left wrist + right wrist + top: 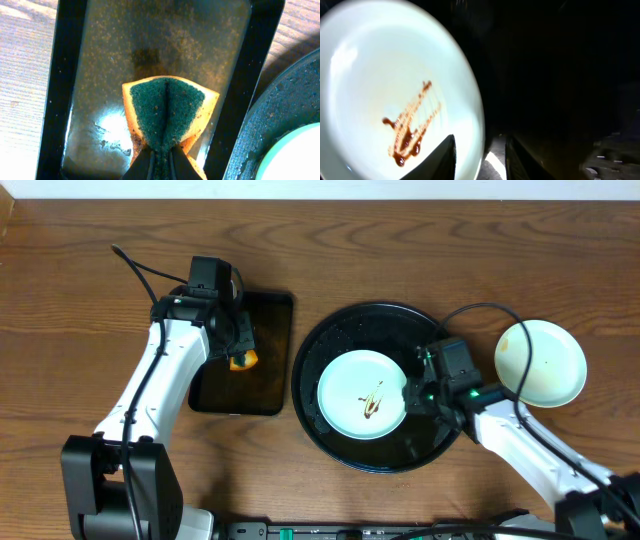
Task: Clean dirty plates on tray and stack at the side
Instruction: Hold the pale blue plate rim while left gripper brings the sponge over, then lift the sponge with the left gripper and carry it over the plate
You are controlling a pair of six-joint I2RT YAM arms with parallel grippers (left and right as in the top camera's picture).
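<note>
- The dirty mint plate lies flat in the middle of the round black tray, with a brown smear just off its centre. It looks like the last one left to wash.
- The right gripper sits low at the side of that plate nearest the tray's right rim. In the right wrist view its jaws stand apart: one finger is over the plate's pale surface and the other is over the dark tray floor, with the plate's edge between them. They are not clamped. This placement probably serves to pin or steady the plate for scrubbing.
- The left gripper is well to the left of the round tray, above the smaller rectangular tray. Its jaws are closed on a sponge, squeezed so that it folds with the green scouring face inward.
- The rectangular tray's floor shows a wet, brownish film, so the sponge is likely held there to be wetted or rinsed.
- Just right of the round tray, on the wooden table, a single mint plate rests. That looks like the start of the stack, placed within the right arm's reach.
- Next, I judge, the sponge must cross to the round tray and work the smear while the plate is kept from sliding.
</note>
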